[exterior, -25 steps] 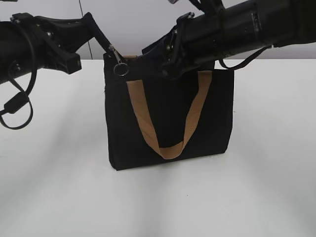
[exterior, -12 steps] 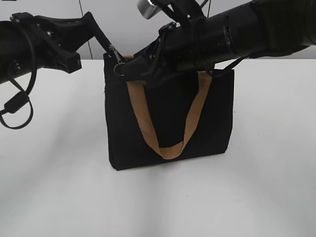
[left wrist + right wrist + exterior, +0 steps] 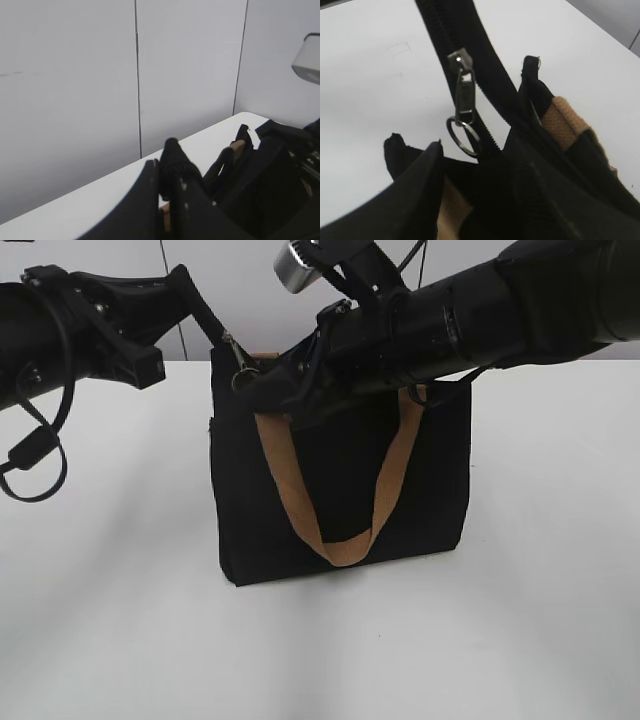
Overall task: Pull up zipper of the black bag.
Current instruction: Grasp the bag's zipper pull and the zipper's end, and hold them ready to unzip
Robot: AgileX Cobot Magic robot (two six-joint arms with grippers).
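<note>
the black bag (image 3: 340, 475) is stood upright on the white table (image 3: 120, 620), tan strap (image 3: 340, 540) hanging down its front. the zipper tape end at the bag's top left corner is pinched in the closed jaws of the left gripper (image 3: 208, 318). the zipper (image 3: 465, 97) pull, silver with a ring (image 3: 463, 136), is seen just beyond the right gripper (image 3: 252, 388), whose fingers are parted around the ring; whether anything is gripped cannot be told.
</note>
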